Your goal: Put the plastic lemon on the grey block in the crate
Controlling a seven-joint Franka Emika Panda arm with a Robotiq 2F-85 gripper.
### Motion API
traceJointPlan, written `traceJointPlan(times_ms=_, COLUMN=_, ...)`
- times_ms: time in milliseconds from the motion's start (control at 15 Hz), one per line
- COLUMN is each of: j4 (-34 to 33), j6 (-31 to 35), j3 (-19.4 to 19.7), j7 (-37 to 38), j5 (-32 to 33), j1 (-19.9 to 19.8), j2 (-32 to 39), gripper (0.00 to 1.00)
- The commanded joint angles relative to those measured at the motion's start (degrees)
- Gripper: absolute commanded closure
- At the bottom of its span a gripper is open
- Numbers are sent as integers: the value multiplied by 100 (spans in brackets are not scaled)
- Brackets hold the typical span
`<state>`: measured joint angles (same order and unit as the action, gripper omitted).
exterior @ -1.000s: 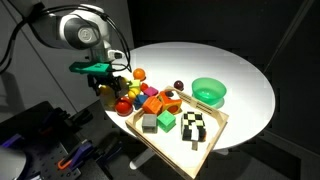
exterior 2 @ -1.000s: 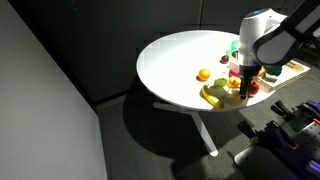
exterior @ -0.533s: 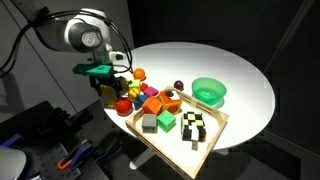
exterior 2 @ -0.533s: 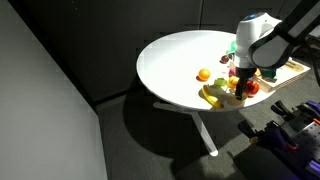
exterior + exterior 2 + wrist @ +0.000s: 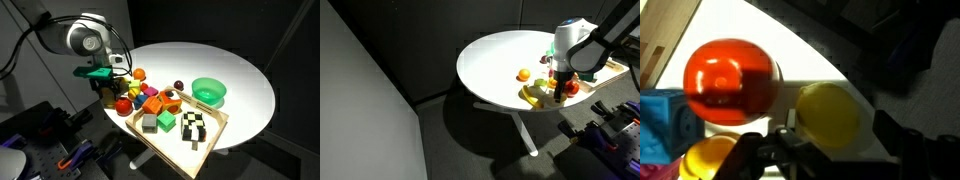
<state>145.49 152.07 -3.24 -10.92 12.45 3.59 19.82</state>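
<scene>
The pincer is hovering with its tips apart on either side of the lemon, which is sitting squarely between them, just beside a red ball.

Arm bends downward, wrist pointing straight down; pincer hangs low, fingers spread apart.
</scene>
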Motion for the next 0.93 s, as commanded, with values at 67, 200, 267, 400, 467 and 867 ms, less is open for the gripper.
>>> traceJointPlan(times_ms=67, j4=-78, j6=34, j3=-37, j7=-41, j5=-17, j1=-7, j2=64, gripper=60)
traceJointPlan(times_ms=200, j4=-84, j6=33, j3=-48, j7=-50, j5=-24, j1=-11, j2=58, gripper=62)
traceJointPlan(times_ms=267, j4=-86, j6=33, j3=-51, j7=-56, j5=-28, j1=-15, j2=55, gripper=62)
traceJointPlan(times_ms=400, j4=-87, j6=30, j3=-59, j7=-67, j5=-36, j1=-21, j2=54, gripper=62)
traceJointPlan(times_ms=467, j4=-84, j6=25, j3=-64, j7=-75, j5=-42, j1=-26, j2=43, gripper=62)
traceJointPlan(times_ms=867, j4=36, j6=82, j3=-84, j7=-38, j5=-32, j1=-2, j2=-258, gripper=62)
